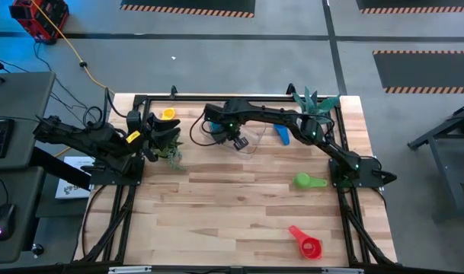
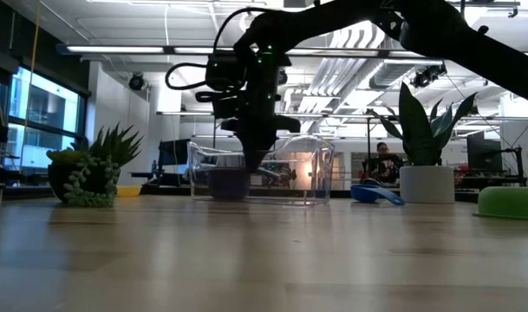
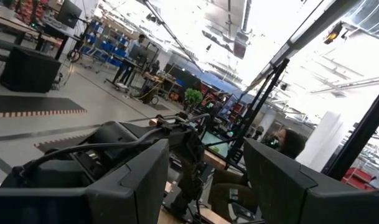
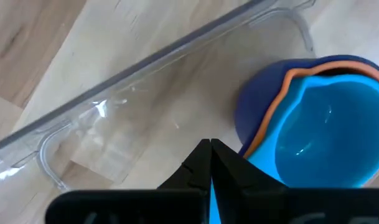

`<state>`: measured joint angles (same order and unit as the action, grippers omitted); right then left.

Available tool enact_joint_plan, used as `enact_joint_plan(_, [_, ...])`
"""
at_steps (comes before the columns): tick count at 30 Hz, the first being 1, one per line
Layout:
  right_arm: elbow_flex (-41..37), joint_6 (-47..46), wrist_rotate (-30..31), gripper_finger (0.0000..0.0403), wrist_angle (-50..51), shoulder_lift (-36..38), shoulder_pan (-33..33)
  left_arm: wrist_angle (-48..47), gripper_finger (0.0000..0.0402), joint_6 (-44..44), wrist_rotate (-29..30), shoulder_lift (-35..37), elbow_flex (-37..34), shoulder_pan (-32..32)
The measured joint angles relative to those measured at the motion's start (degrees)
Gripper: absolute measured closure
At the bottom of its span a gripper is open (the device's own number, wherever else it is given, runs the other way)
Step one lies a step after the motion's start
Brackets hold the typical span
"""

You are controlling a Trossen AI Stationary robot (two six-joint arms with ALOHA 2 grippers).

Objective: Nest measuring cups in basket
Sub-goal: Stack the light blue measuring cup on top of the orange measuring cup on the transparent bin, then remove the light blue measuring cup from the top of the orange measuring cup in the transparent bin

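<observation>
My right gripper [image 4: 209, 163] sits inside the clear basket [image 4: 133, 68], fingers pressed together and empty above the handle of the light blue cup [image 4: 313, 134], which rests in an orange cup [image 4: 282, 93] inside a dark blue cup [image 4: 254, 106]. My left gripper [image 1: 152, 137] waits at the left edge by a small plant [image 1: 171, 152], fingers spread and empty.

These scoops look light, stiff and smooth, so I judge they slip easily. The short handle is the place to pinch, close to the bowl.

Still loose: the yellow cup [image 1: 168, 114] at the back left, a blue cup [image 1: 282, 135] just beside the basket, the green cup [image 1: 308, 181] and the red cup [image 1: 306, 243] towards the front right.

The basket walls are thin and I expect them to slide if bumped. The middle and front of the table [image 1: 216, 213] give open room.
</observation>
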<state>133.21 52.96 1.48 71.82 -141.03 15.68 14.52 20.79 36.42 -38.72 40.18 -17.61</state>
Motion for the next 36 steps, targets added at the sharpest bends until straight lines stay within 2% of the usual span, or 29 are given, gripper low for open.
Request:
enact_joint_plan(7, [1.6, -1.4, -1.4, 0.0403, 2.6, 0.0, 0.0, 0.0, 0.0202, 0.0, 0.0, 0.0, 0.0, 0.0])
enact_joint_plan(11, [1.0, -5.6, -2.9, 0.0403, 4.4, 4.2, -0.1, -0.1, 0.0202, -0.9, 0.0, 0.0, 0.0, 0.0])
enact_joint_plan(15, [1.0, -15.6, -2.9, 0.0403, 6.3, 8.4, 0.1, -0.1, 0.0202, -2.9, 0.0, 0.0, 0.0, 0.0])
enact_joint_plan(18, [1.0, -21.7, -4.1, 0.0403, 11.4, 10.8, 0.1, -0.1, 0.0202, -3.4, 0.0, 0.0, 0.0, 0.0])
enact_joint_plan(21, [1.0, -27.9, -4.7, 0.0403, 18.2, 11.5, -1.0, -0.1, 0.0202, -3.5, 0.0, 0.0, 0.0, 0.0])
enact_joint_plan(23, [-0.4, -32.2, -6.8, 0.0403, 17.9, 11.8, -2.2, -0.1, 0.0202, -4.0, 0.0, 0.0, 0.0, 0.0])
enact_joint_plan(27, [-10.1, -35.7, -10.0, 0.0403, 15.9, 17.9, -6.3, -0.1, 0.0202, -5.5, -1.5, 0.2, 0.0, 0.0])
enact_joint_plan(30, [-22.8, -43.0, -11.0, 0.0403, 10.5, 25.9, -9.9, -0.3, 0.0202, -5.5, -2.9, 0.5, -0.1, 0.0])
enact_joint_plan(33, [-37.6, -54.1, -11.6, 0.0403, 0.2, 37.3, -13.9, -1.0, 0.0202, -5.5, -3.3, 0.7, -0.1, 0.0])
enact_joint_plan(36, [-51.3, -69.5, -11.5, 0.0403, -9.5, 48.2, -19.0, -2.2, 0.0202, -5.5, -4.8, 0.8, -0.1, 0.0])
